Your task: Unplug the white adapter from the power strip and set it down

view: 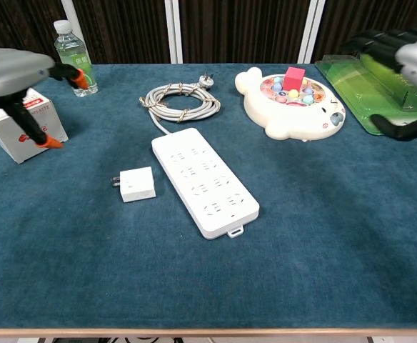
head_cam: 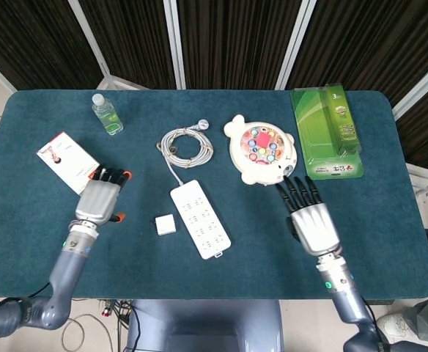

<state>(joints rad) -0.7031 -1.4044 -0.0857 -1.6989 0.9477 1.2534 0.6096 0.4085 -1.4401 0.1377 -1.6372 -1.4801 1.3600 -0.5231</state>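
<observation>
The white adapter (head_cam: 165, 224) (view: 137, 184) lies flat on the blue table, just left of the white power strip (head_cam: 199, 218) (view: 204, 179) and apart from it. Its prongs point left in the chest view. My left hand (head_cam: 101, 199) (view: 12, 71) hovers well to the left of the adapter, fingers spread, holding nothing. My right hand (head_cam: 309, 218) (view: 408, 68) is off to the right of the strip, fingers extended and empty; the chest view shows only part of it at the right edge.
The strip's coiled grey cable (head_cam: 187, 142) lies behind it. A red-and-white box (head_cam: 67, 160) sits by my left hand, with a water bottle (head_cam: 106, 114) further back. A white toy fish game (head_cam: 262, 149) and a green package (head_cam: 327, 130) stand at the back right.
</observation>
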